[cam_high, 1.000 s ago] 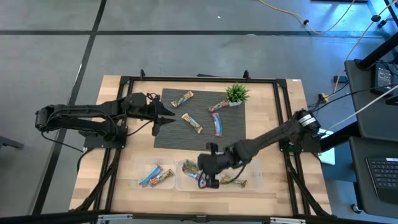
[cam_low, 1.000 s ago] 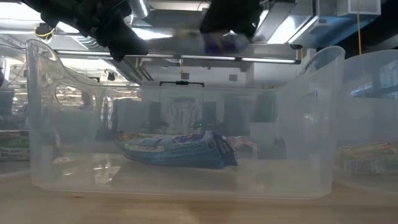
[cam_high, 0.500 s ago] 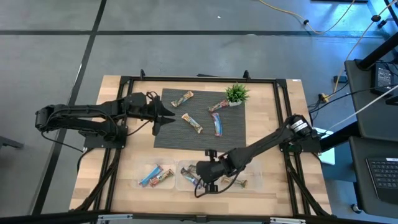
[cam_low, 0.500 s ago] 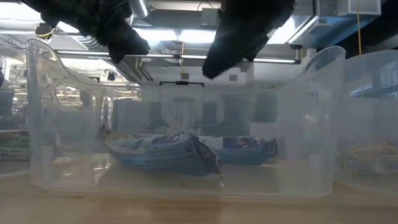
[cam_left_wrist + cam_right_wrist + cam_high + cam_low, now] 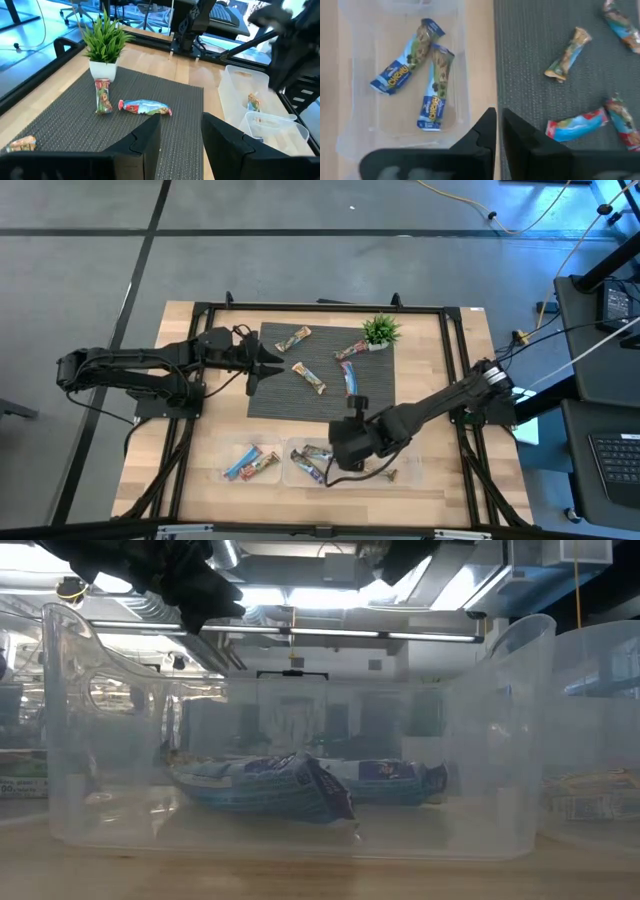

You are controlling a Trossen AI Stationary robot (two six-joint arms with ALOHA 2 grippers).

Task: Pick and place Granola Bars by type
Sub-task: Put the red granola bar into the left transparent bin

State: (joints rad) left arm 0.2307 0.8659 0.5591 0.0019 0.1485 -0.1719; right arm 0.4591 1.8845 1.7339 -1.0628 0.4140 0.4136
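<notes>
Several granola bars lie flat on the dark mat (image 5: 300, 405): one (image 5: 293, 338), one (image 5: 309, 377), one (image 5: 350, 350) by the plant, one (image 5: 349, 380). Two blue bars (image 5: 402, 57) (image 5: 436, 85) rest in the clear middle bin (image 5: 297, 472); the low view shows them (image 5: 265, 785) on its floor. My right gripper (image 5: 345, 442) (image 5: 499, 125) hovers shut and empty above the edge between that bin and the mat. My left gripper (image 5: 265, 366) (image 5: 181, 135) waits open over the mat's left edge.
Three clear bins line the table's near edge: the left one (image 5: 232, 452) holds a blue-red and a tan bar, the right one (image 5: 410, 465) a tan bar. A small green potted plant (image 5: 380, 330) stands at the mat's far right corner. Black frame rails run along the table's sides.
My right gripper carried a blue bar over the middle bin, dipped into it and let the bar go. That bar now lies beside the first one. The gripper has since risen and moved toward the mat.
</notes>
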